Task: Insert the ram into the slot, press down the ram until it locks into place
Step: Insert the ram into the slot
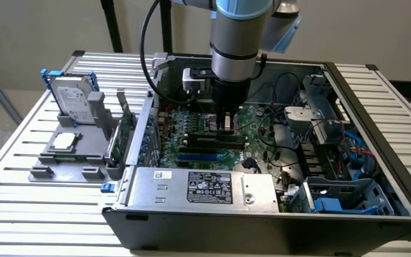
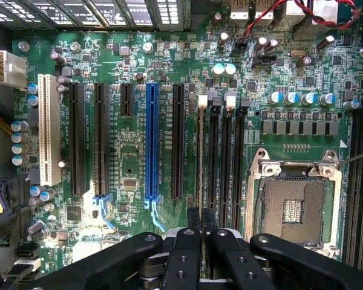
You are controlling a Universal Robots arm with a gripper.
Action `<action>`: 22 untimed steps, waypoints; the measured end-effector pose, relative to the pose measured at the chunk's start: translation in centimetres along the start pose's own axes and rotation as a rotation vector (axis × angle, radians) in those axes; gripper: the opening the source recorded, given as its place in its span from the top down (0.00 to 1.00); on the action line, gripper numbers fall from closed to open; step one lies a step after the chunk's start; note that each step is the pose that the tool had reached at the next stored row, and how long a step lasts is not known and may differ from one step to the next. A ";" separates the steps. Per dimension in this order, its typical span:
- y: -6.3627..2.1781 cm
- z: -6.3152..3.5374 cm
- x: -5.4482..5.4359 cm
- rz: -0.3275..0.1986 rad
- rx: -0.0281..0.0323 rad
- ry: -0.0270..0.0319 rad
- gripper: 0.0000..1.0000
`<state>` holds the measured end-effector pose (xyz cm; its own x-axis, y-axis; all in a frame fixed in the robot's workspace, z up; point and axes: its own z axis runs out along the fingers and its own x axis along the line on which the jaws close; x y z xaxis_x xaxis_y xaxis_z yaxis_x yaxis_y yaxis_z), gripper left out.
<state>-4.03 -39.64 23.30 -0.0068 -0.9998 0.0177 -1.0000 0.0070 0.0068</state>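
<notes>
My gripper (image 1: 226, 127) reaches down into the open computer case onto the motherboard. In the wrist view its two black fingers (image 2: 193, 222) stand almost together, shut on the ram (image 2: 202, 158). That thin stick shows edge-on, running away from the fingertips along the black slot (image 2: 202, 110) nearest the blue socket. The exterior view has the ram (image 1: 207, 140) as a long dark stick standing upright in the slot, with my gripper near its middle. Other identical black slots (image 2: 236, 157) lie parallel beside it. I cannot tell whether the white end latch is closed.
The blue socket (image 2: 151, 142) and further black sockets lie on one side of the slot, the silver processor socket (image 2: 293, 208) on the other. A power supply (image 1: 202, 187), cables (image 1: 284, 160) and drive cages crowd the case. Outside stand an upright green card (image 1: 123, 134) and a hard drive (image 1: 73, 99).
</notes>
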 end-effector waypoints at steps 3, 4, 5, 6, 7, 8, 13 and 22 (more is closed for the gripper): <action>0.00 0.00 0.0 0.000 0.0012 0.0013 0.87; 0.00 0.00 0.0 0.000 0.0018 0.0017 0.87; 0.00 0.00 0.0 0.000 0.0032 0.0019 0.87; 0.01 0.01 0.0 0.000 0.0052 0.0019 0.87; 0.02 0.01 0.0 0.000 0.0079 0.0019 0.87; 0.03 0.01 0.0 0.000 0.0109 0.0019 0.87; 0.14 0.00 0.0 0.001 0.0131 0.0021 0.87; 0.17 0.00 0.0 0.021 0.0128 0.0021 0.87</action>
<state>-4.20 -39.64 23.30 -0.0276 -0.9994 0.0197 -0.9996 0.0275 -0.0063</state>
